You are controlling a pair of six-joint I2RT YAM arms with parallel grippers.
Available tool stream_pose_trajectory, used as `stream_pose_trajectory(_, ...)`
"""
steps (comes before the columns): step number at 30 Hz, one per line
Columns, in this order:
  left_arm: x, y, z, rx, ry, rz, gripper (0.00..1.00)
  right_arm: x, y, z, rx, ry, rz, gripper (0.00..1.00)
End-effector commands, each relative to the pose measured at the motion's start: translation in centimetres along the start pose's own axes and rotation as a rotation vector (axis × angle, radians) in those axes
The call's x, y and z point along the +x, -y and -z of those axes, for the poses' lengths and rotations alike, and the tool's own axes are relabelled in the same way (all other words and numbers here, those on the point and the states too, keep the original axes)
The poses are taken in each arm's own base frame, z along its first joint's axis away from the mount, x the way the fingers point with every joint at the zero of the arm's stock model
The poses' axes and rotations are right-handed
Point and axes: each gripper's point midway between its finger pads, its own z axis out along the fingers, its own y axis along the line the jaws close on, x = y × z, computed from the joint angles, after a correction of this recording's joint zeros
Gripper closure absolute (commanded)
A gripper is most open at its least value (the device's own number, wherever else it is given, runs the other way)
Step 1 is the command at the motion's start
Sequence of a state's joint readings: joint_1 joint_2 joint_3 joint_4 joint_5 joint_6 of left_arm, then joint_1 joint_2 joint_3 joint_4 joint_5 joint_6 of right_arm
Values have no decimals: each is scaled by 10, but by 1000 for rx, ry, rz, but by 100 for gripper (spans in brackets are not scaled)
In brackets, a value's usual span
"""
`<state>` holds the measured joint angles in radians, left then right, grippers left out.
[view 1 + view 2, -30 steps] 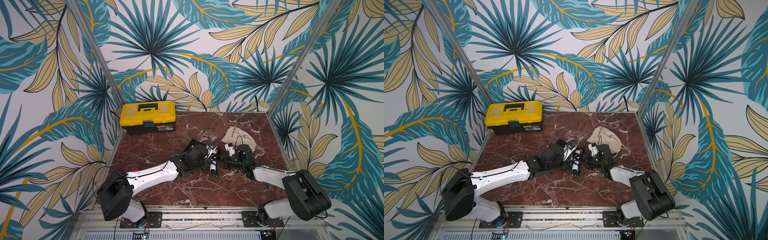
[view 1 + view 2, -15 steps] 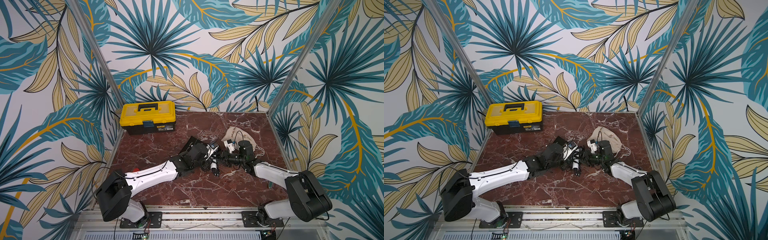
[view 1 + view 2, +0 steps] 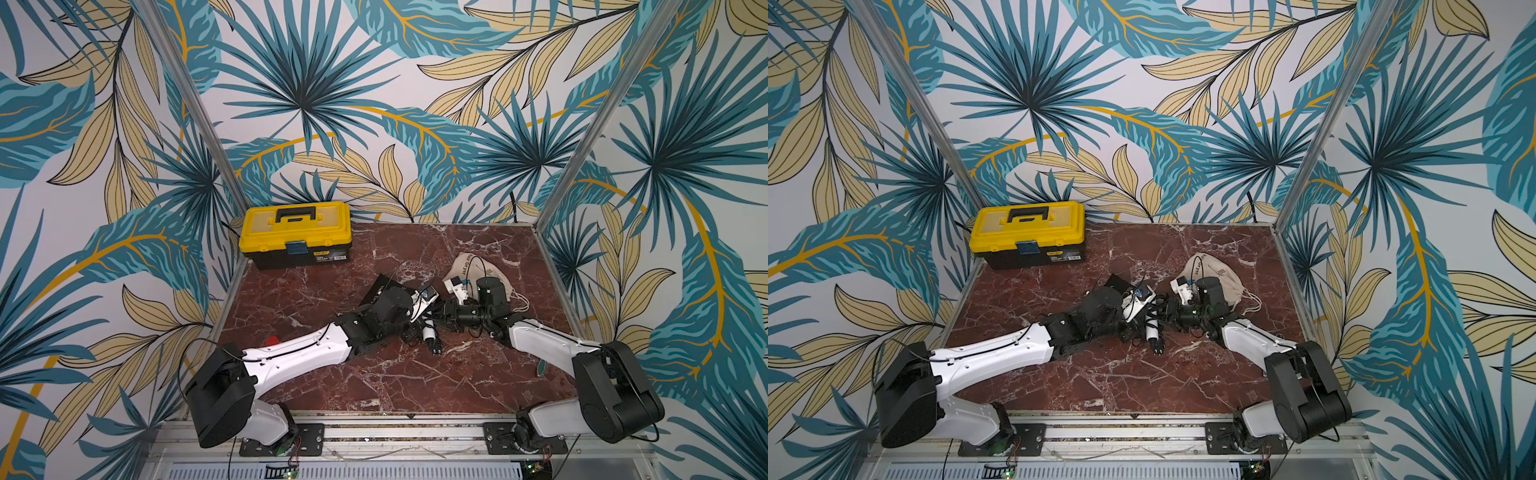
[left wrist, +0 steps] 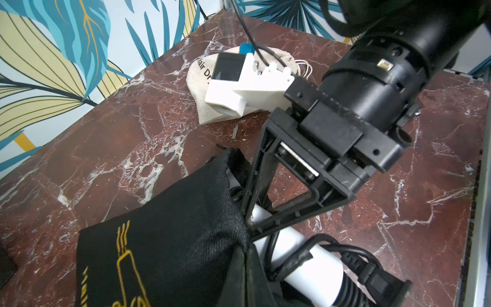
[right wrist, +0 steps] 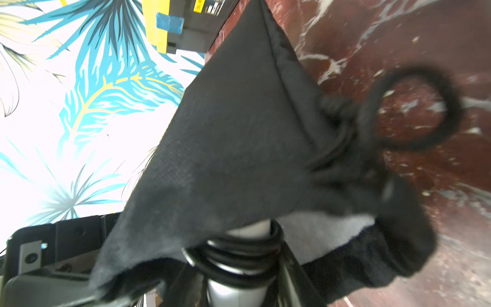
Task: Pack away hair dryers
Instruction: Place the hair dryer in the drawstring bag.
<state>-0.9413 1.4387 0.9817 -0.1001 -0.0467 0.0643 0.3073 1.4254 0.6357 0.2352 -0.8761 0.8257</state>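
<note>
- Two arms meet in the middle of the table, so we count two grippers, working almost nose to nose.
- We can see one dryer: the white hair dryer. Its slim handle pokes out of the mouth of the black bag, and the rest of it is hidden under the cloth.
- One black cord is looped around that handle, and its plug hangs in the air just beside it.
- The left gripper is fully closed and pinches the cloth of the black bag. In the right wrist view the cloth is drawn up like a tent.
- The right gripper is partly closed, with one finger on either side of the white handle, clamped on it right at the bag's mouth.
- We count two bags. The black one has gold print on it. The beige bag is printed "Hair Dryer" and lies just behind the right wrist, with its drawstrings trailing on the table.
- One yellow toolbox sits with its lid down in the far left corner, well apart from everything else.
</note>
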Motion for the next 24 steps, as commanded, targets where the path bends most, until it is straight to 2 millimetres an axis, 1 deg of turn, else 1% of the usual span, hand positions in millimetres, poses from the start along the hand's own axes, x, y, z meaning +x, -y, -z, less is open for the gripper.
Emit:
stream_pose_trajectory(1, -11, 7, 2, 30, 50, -34, 96, 3, -30, -4, -110, -50, 90, 90)
stream_pose_trajectory(5, -14, 5, 4, 14, 57, -64, 96, 5, -27, -5, -107, -58, 88, 90)
stream_pose_trajectory(7, -16, 7, 5, 28, 65, -71, 96, 6, -30, -4, -120, -59, 100, 90)
stream_pose_trajectory(11, -12, 11, 8, 53, 63, -78, 96, 5, -39, -2, -158, -56, 125, 90)
stream_pose_trajectory(15, -8, 14, 16, 69, 69, -80, 96, 8, -35, 1, -154, -65, 149, 90)
stream_pose_trajectory(18, -10, 17, 24, 89, 87, -75, 96, 2, -31, 5, -134, -40, 163, 90)
stream_pose_trajectory(19, -11, 18, 25, 94, 92, -73, 96, 0, -33, 5, -136, -32, 164, 91)
stream_pose_trajectory(22, -13, 21, 29, 110, 103, -66, 96, -6, -45, 9, -179, -6, 193, 91)
stream_pose_trajectory(24, -13, 22, 31, 118, 107, -62, 96, -3, -50, 11, -198, -16, 214, 90)
